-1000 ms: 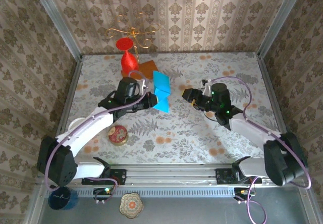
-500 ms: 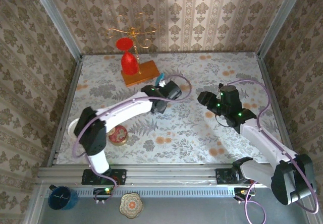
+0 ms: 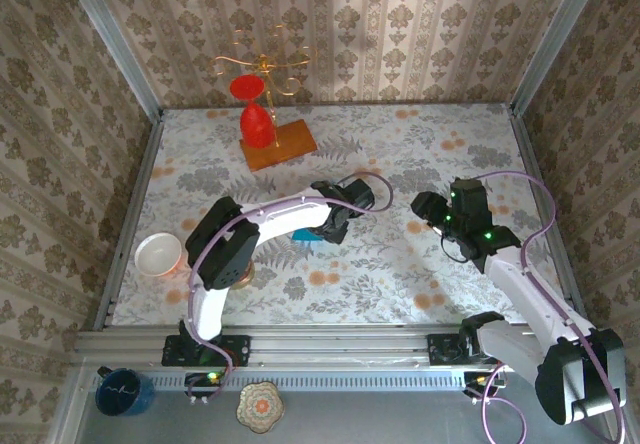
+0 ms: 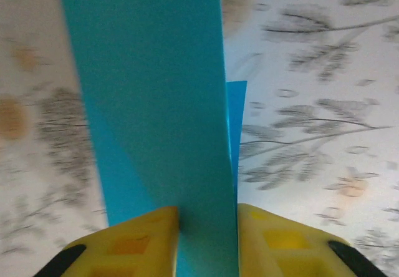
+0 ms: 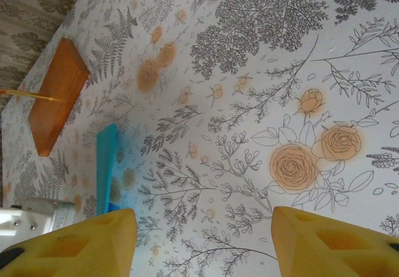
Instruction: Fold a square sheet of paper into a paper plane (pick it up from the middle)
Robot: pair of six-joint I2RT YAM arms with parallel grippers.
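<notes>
The square sheet of paper (image 4: 156, 102), teal-blue and folded into a long narrow shape, runs away from my left gripper (image 4: 207, 239) low over the table. Its near end fills the gap between the two yellow fingers (image 4: 137, 239), which stand apart. From above, a bit of the paper (image 3: 308, 234) shows beside the left gripper (image 3: 335, 222) at the table's middle. My right gripper (image 3: 425, 209) hovers open to the right, well apart from it. Nothing sits between the right gripper's (image 5: 202, 246) fingertips, and the paper (image 5: 106, 158) stands edge-on at its left.
An orange wooden block (image 3: 285, 144) with a red glass (image 3: 257, 122) stands at the back, under a gold wire stand (image 3: 262, 64). A white bowl (image 3: 158, 254) sits at the left. The block (image 5: 56, 96) also appears far left in the right wrist view.
My left arm has sunk almost straight down at the table's middle, carrying the paper down low. Its jaws have parted. The right arm has drawn back to the right.
</notes>
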